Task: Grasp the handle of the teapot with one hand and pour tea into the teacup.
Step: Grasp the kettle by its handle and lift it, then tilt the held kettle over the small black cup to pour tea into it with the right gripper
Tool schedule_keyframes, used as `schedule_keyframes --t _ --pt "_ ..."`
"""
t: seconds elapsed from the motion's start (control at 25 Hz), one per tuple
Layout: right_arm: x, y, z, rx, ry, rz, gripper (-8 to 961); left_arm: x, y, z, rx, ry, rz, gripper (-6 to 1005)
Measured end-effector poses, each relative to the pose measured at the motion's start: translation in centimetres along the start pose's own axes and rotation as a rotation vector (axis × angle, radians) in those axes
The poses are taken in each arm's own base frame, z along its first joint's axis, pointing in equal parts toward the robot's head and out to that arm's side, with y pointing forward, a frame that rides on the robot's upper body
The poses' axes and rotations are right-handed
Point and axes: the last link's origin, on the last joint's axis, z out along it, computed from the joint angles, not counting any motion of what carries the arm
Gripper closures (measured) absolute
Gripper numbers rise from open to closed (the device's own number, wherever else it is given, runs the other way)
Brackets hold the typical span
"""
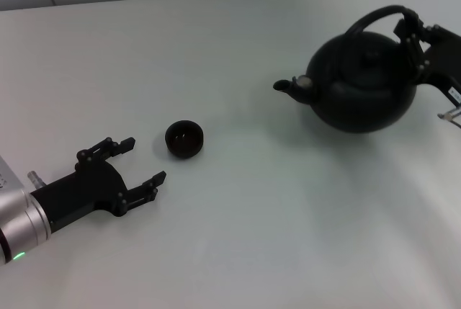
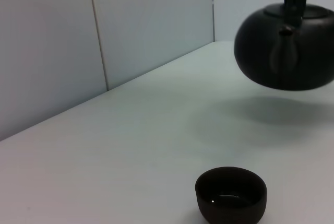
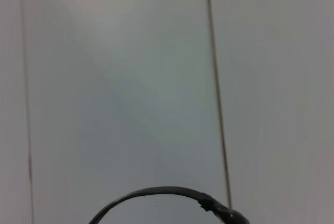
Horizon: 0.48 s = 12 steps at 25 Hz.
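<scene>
The black teapot [image 1: 364,82] hangs a little above the white table at the right, its shadow visible beneath it in the left wrist view, where the teapot [image 2: 284,51] faces the camera spout first. My right gripper [image 1: 414,32] is shut on the arched handle [image 1: 374,15] at its right end. A thin arc of the handle [image 3: 156,192] also shows in the right wrist view. The small dark teacup [image 1: 184,139] stands upright on the table left of centre, well apart from the spout. My left gripper [image 1: 144,159] rests open just left of the teacup [image 2: 231,192], holding nothing.
The white table [image 1: 252,237] runs back to a pale panelled wall [image 2: 104,51] behind it. No other objects stand on it.
</scene>
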Motion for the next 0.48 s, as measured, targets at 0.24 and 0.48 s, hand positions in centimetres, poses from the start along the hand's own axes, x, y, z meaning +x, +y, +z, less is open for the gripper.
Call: schedule_keyframes --t 0.24,0.48 --pt "-1.4 0.7 2.3 -0.063 -0.061 -0.072 844 0.2 0.0 0.0 -0.003 0.006 0.003 205" --pt "-2.5 2.1 5.2 -0.148 -0.096 -0.204 845 0.4 -0.1 0.1 -0.005 0.014 -0.003 205"
